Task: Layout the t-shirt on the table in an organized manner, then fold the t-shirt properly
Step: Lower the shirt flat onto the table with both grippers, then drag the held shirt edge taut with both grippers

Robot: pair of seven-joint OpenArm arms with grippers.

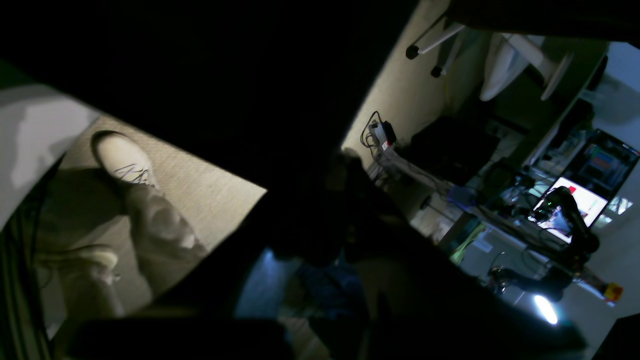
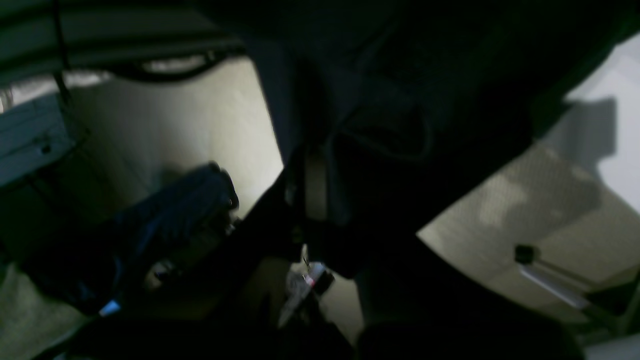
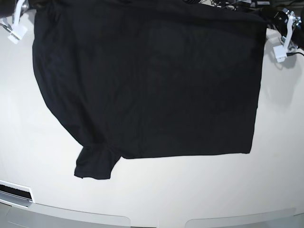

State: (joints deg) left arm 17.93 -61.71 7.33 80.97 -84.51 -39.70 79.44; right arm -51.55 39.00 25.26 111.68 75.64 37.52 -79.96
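Observation:
The black t-shirt (image 3: 152, 80) hangs spread wide above the white table (image 3: 190, 194), its top edge stretched between my two grippers. One sleeve (image 3: 95, 166) droops at the lower left. At the top right of the base view my left gripper (image 3: 283, 31) is shut on one upper corner of the shirt. At the top left my right gripper (image 3: 16, 23) is shut on the other. Dark t-shirt cloth (image 1: 225, 75) fills much of the left wrist view, and t-shirt cloth (image 2: 400, 75) also fills much of the right wrist view, hiding the fingertips.
The left wrist view looks past the shirt to the floor, a person's pale shoe (image 1: 120, 157), a power strip (image 1: 380, 132) and a cluttered desk with a lit monitor (image 1: 575, 205). A dark slot (image 3: 16, 192) sits at the table's front left edge.

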